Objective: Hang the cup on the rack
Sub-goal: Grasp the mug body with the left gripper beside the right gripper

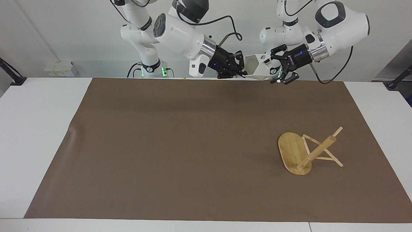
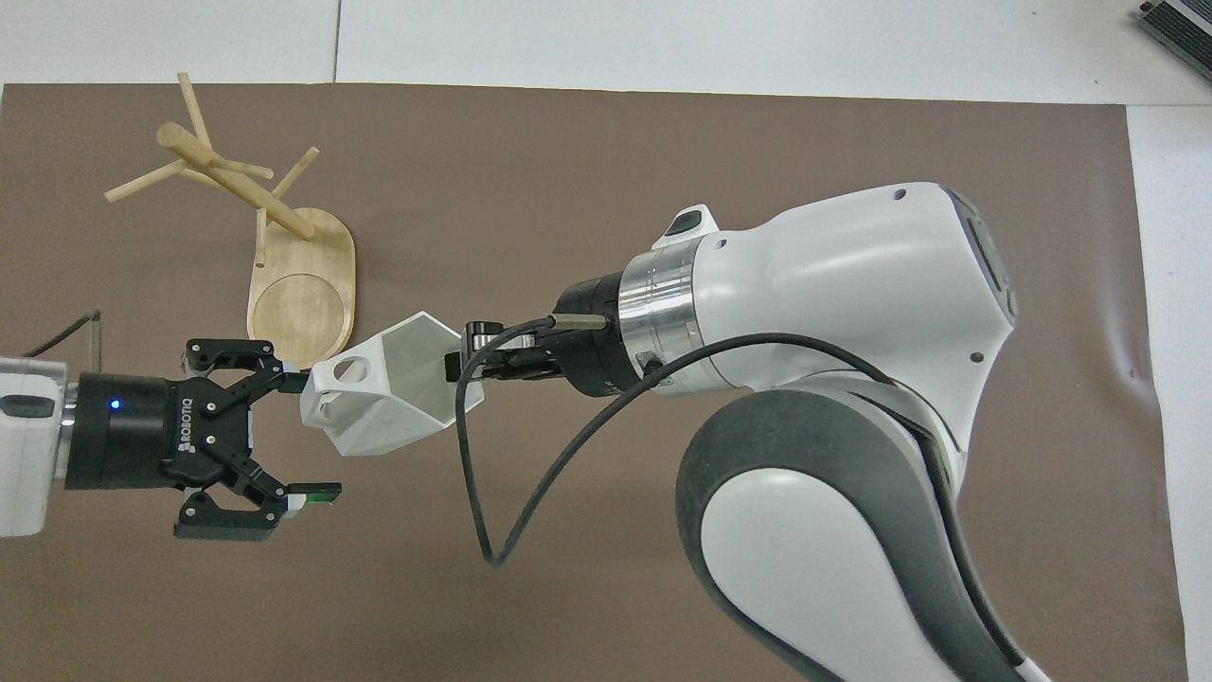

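Cup held in the air by the right gripper, left gripper open beside it.

The white cup [image 2: 383, 393] hangs over the brown mat [image 2: 587, 170] at the robots' edge, tipped on its side, its hollow bare inside; the right gripper [image 2: 466, 365] pinches the rim wall, fingers tight together on it. The left gripper [image 2: 303, 438] is just beside the cup's handle end with fingers spread wide, holding nothing. The rack [image 1: 304, 151] stands on the mat toward the left arm's end, farther from the robots, its post leaning, pegs bare. The mat covers a white table [image 1: 35, 129]; a pale wall [image 1: 64, 32] rises at the robots' backs.
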Robot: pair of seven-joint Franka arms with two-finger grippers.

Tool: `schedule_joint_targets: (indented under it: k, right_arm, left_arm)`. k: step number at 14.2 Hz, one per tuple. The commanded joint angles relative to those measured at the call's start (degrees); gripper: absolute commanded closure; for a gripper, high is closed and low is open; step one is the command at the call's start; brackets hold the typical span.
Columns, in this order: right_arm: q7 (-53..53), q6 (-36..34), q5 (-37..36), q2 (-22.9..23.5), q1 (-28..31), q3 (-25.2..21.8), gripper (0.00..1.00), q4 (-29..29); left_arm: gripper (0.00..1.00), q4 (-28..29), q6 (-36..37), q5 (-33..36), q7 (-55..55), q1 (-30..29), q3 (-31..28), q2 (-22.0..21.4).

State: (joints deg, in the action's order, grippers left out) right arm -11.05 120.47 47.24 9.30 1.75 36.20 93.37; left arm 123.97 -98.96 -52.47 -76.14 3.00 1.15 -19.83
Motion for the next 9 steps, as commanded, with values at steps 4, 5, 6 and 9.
schedule_joint_targets:
  k: [4,5,6,9]
  right_arm:
    - [1.03,1.34,-2.06,-0.16,0.71,0.89,1.0,0.5]
    - [1.03,1.34,-2.06,-0.16,0.71,0.89,1.0,0.59]
    - [0.95,1.34,-2.06,-0.16,0.71,0.89,1.0,0.59]
    - [0.77,1.34,-2.06,-0.16,0.71,0.89,1.0,0.59]
  left_arm:
    - [0.0,-0.04,-4.22,-0.97,0.47,0.52,0.87,-0.21]
    - [0.0,-0.31,-5.0,-1.14,0.99,0.52,1.57,0.23]
    - [0.0,-0.74,-5.53,-1.58,1.61,0.52,1.75,0.4]
    - [0.0,-1.19,-5.89,-1.85,1.7,0.95,2.45,0.58]
